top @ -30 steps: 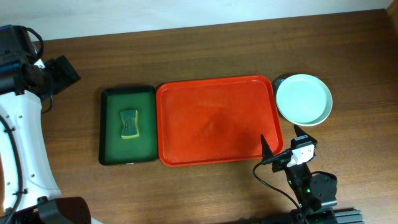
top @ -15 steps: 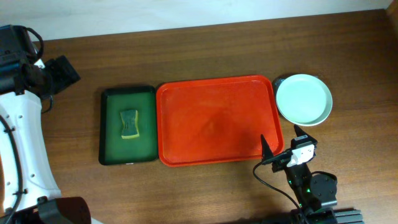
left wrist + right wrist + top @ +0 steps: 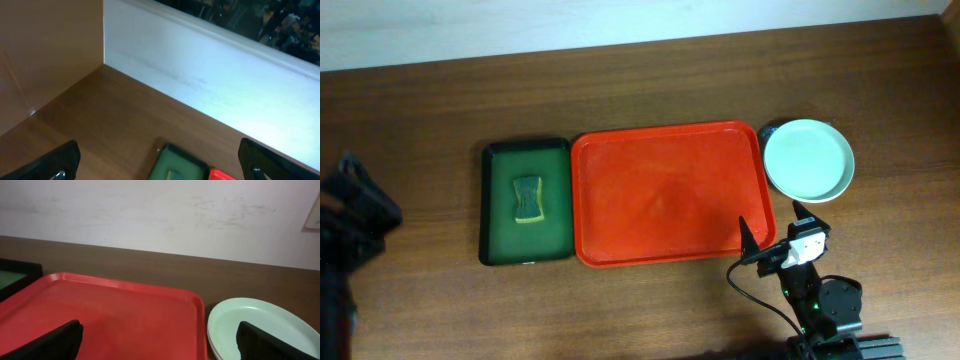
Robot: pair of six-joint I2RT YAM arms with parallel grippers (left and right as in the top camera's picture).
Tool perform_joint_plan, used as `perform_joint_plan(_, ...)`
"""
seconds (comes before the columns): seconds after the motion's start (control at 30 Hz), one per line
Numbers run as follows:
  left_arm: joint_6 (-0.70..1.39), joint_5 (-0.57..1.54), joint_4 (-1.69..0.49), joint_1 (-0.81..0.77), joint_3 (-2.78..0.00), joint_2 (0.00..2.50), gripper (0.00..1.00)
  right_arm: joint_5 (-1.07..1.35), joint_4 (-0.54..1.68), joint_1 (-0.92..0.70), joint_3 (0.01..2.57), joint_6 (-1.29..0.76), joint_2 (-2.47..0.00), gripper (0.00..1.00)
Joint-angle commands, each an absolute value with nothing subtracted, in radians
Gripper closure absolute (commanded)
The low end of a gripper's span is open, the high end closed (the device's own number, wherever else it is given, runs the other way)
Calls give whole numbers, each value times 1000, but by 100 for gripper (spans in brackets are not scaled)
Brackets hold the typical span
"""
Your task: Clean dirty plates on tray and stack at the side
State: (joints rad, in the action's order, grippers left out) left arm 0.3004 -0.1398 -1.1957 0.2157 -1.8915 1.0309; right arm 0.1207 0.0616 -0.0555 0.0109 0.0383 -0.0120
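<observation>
**Plates (image 3: 808,160) stacked off the red tray (image 3: 665,195), both grippers wide open**

Stack sat on the desk (image 3: 650,80), just beside the red tray's right short edge at its back corner, toward the desk's right edge. Top plate was pale mint-green. I couldn't count what lay under it. From the right wrist view the stack's rim ran close to the tray's rim; touching or not, I couldn't tell.

Red tray lay mid-desk, long sides parallel to the desk's front edge. Green tray (image 3: 500,230) sat just beside its left short edge, with a sponge (image 3: 528,198) lying flat in its middle.

Right gripper (image 3: 772,225) hovered at the red tray's front right corner, near the desk's front edge. Its jaws were spread full wide with nothing between them, and its fingers pointed toward the back of the desk.

Left gripper (image 3: 160,161) was equally wide with nothing held. Its camera looked over the desk's back left corner, the green tray's corner just in view below. Overhead, I only saw the left arm (image 3: 355,215) as a dark blur at the desk's left edge, well apart from the green tray.
</observation>
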Motion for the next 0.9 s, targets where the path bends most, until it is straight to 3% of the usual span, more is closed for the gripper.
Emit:
perform_joint_plan(0.0, 310, -156, -1263, 216, -1866, 915, 1, 122, 68, -50, 6, 45, -4, 2)
perform_joint_plan(0.17, 310, -157, -1264, 209, -1685, 682, 1, 122, 68, -50, 6, 45, -4, 2)
perform_joint_plan(0.3, 310, -155, -1153, 162, -1382, 428, 1, 122, 68, -50, 6, 45, -4, 2)
perform_joint_plan(0.5, 310, -141, -657, 89, -923, 128, 1, 122, 68, -50, 6, 45, -4, 2)
perform_joint_plan(0.67, 310, -108, -12, 40, -528, 6, 1, 122, 68, -50, 6, 45, -4, 2)
perform_joint_plan(0.87, 310, -101, 219, -14, -219, 6, 1, 122, 68, -50, 6, 45, -4, 2)
